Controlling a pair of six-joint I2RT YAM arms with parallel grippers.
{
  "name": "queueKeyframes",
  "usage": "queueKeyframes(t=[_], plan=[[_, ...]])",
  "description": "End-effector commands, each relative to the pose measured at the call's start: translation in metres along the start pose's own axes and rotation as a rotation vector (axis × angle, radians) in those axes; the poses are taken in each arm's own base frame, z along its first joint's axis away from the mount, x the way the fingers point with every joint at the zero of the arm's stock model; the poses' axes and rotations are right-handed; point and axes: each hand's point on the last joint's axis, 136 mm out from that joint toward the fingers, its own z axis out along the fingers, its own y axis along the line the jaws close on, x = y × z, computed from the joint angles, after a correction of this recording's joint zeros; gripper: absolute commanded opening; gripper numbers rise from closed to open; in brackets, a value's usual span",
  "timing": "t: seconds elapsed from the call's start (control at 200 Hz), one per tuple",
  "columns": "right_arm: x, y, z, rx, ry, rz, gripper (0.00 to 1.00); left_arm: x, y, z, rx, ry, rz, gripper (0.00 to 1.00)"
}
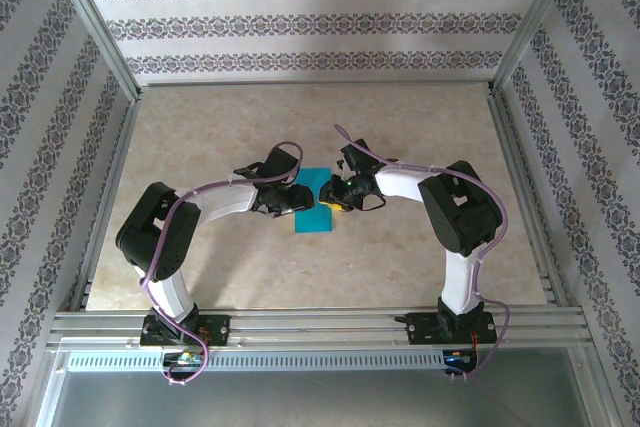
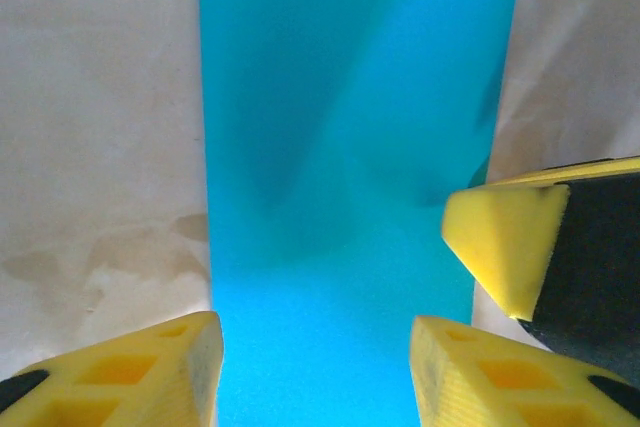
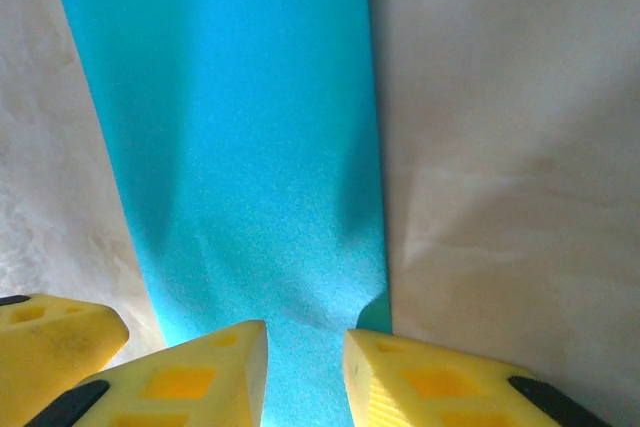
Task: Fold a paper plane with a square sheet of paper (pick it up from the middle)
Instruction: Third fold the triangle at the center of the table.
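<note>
Teal-blue folded paper sheet [image 1: 313,215] lies mid tabletop [image 1: 300,287], left gripper [image 2: 315,327] spread astride it, right gripper [image 3: 305,335] slightly parted, apparently pinning it for creasing.

The paper [image 1: 316,209] was teal-blue, the fingertips [image 2: 160,377] yellow, the table [image 1: 400,127] mottled beige, the walls [image 1: 300,22] white with grey floral stripes.

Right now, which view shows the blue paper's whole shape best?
Top external: the blue paper shows nearly its full rectangular outline, both long sides and the near end. Left wrist shows the paper as a close-up band, ends cropped; right wrist much the same.
</note>
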Motion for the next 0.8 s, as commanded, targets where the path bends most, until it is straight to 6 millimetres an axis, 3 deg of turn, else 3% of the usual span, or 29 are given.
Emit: queueKeyframes(t=[0.0,0.185,0.36,0.45,0.794], plan=[[0.03,-0.067,0.024,0.197,0.081,0.089,0.35,0.011,0.013,-0.002,-0.04,0.055,-0.059,0.53],[0.026,-0.061,0.021,0.173,0.074,0.078,0.34,0.024,0.015,-0.003,-0.033,0.102,-0.114,0.53],[0.007,0.002,-0.011,-0.005,0.004,-0.062,0.33,0.016,0.016,-0.016,-0.02,0.06,-0.145,0.53],[0.012,0.023,-0.024,-0.056,0.002,-0.116,0.32,0.014,0.019,-0.022,-0.007,0.041,-0.175,0.52],[0.058,0.003,-0.01,-0.005,0.124,-0.074,0.32,0.02,0.02,-0.02,0.036,0.069,-0.232,0.52]])
